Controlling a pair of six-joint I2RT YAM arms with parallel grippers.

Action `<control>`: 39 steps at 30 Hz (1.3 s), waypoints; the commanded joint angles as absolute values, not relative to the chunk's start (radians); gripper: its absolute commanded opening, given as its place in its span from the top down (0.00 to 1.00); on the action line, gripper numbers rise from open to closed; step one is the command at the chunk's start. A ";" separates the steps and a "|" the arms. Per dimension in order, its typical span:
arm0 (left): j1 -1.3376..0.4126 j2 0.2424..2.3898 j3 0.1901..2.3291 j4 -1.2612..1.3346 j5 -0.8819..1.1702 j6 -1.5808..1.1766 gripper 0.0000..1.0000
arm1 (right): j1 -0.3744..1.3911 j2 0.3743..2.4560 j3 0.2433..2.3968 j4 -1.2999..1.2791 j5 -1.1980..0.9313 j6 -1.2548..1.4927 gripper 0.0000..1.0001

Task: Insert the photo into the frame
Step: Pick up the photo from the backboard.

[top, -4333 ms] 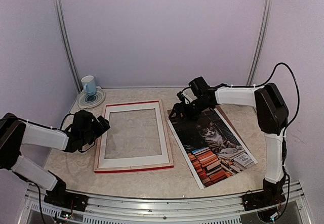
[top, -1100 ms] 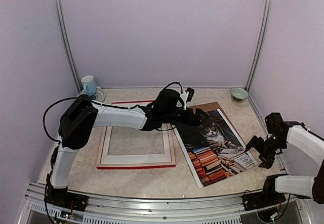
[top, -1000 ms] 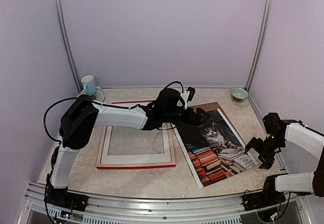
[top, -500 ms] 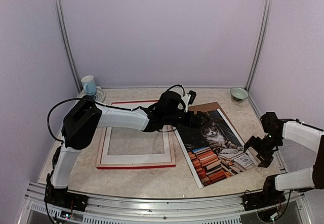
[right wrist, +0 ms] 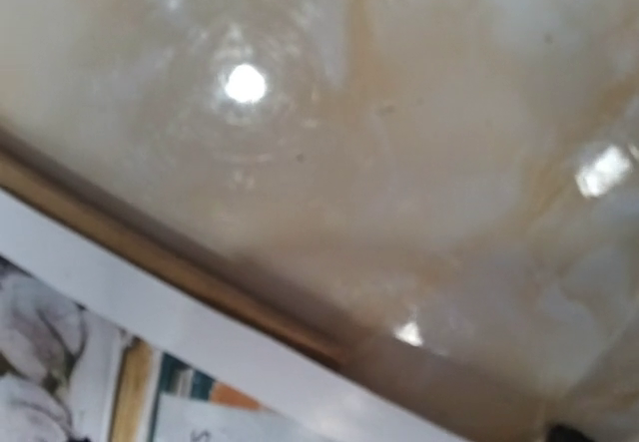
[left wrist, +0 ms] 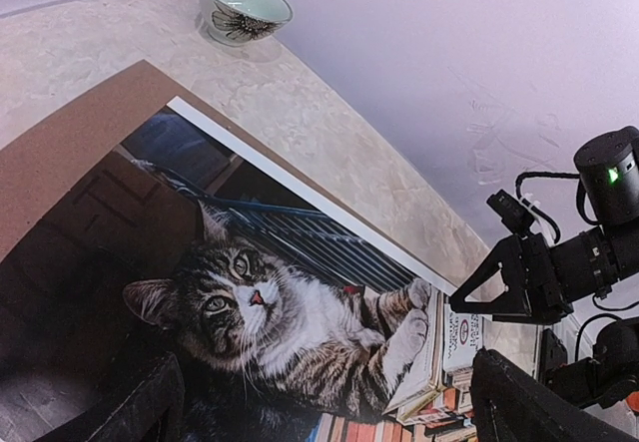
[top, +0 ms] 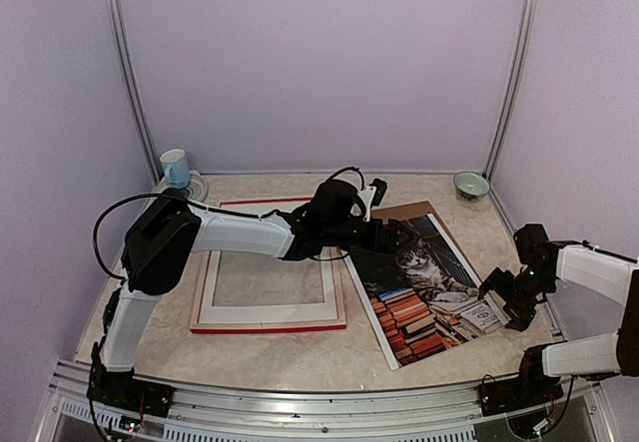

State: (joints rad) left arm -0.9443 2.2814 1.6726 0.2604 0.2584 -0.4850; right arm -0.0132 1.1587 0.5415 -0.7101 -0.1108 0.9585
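The photo (top: 424, 284) lies face up on the worktop (top: 290, 360), right of the frame (top: 262, 329) and just beside it, not in it. It rests on a brown backing board (top: 407, 211) that sticks out at its far corner and along its right edge. A white mat (top: 265, 314) fills the frame's border, and the worktop shows through the opening.

The left arm (top: 240, 230) reaches across the frame's far right corner, covering that part of it. The left gripper (top: 397, 233) is well above the photo's dark upper left area, its fingers (left wrist: 150, 412) spread wide on either side of the cat with nothing between them. The right gripper (top: 502, 294) is at the photo's right edge, near the lower corner. It also stands spread and holds nothing. The right wrist view is blurred and shows a bit of the printed picture, the photo's white margin, the board's brown edge and glossy worktop.

A blue mug (top: 175, 167) stands at the far left corner and a small patterned bowl (top: 470, 184) at the far right, both well apart from the frame and photo.

An open book near the cat's paw in the print carries lettering, too small to read.
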 commanded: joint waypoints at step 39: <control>-0.964 2.549 1.907 0.055 0.267 -0.495 0.01 | -0.002 0.943 0.366 -0.512 -0.271 0.977 0.01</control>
State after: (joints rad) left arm -0.9565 2.5172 1.8908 0.0967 0.2546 -0.4889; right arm -0.0132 0.9737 0.4107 -0.5243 -0.2222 0.9600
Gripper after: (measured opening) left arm 0.987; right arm 0.992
